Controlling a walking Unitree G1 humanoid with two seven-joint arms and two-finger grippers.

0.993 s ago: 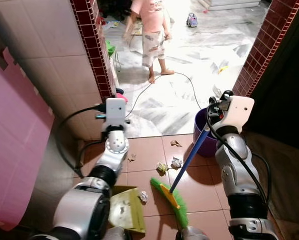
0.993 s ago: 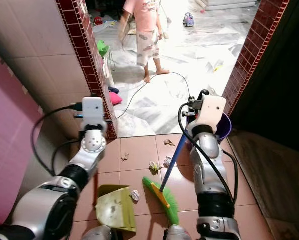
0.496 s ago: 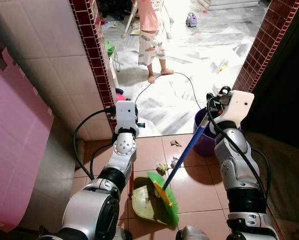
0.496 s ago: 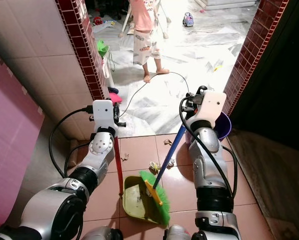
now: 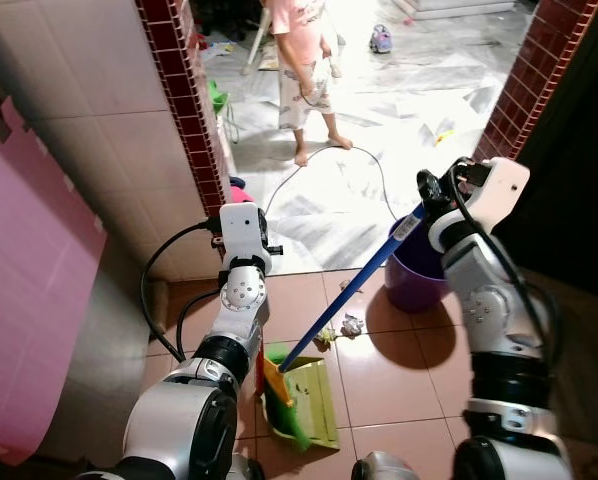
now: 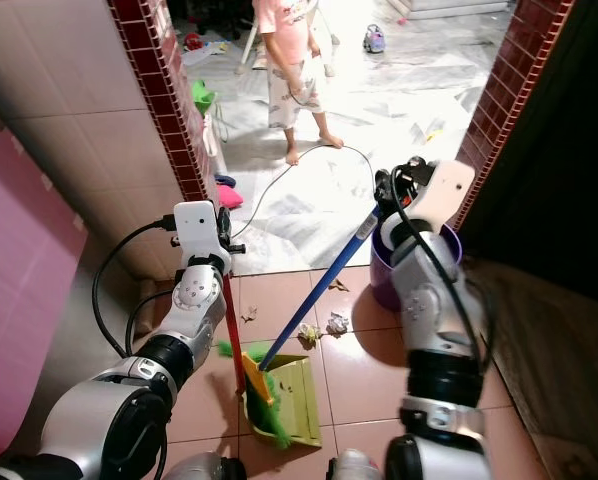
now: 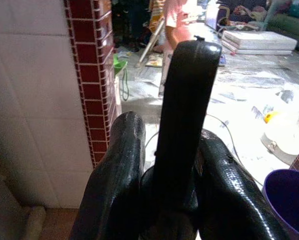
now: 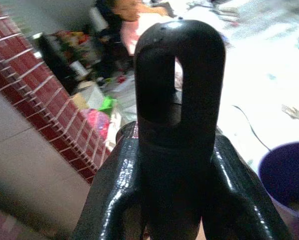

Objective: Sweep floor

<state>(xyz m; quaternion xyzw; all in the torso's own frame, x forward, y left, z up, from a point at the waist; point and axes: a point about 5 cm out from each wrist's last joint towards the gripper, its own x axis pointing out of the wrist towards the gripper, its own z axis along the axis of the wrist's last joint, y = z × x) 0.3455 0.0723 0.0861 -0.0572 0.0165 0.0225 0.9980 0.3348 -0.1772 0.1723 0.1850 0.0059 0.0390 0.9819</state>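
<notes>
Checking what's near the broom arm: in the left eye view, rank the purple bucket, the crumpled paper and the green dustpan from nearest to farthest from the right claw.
From the right claw, shut on the broom handle:
1. Purple bucket, just below it.
2. Crumpled paper, on the tiles beside the bucket.
3. Green dustpan, lowest, near the left arm.

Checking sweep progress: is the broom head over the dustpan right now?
Yes, the green broom head lies on the yellow-green dustpan in the head view.

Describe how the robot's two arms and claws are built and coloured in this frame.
Both arms are silver metal with rounded joint housings and black bands. Each ends in a white boxy wrist block, with looping black cables: left arm, right arm. The left claw and right claw have glossy black, rounded fingers.
</notes>
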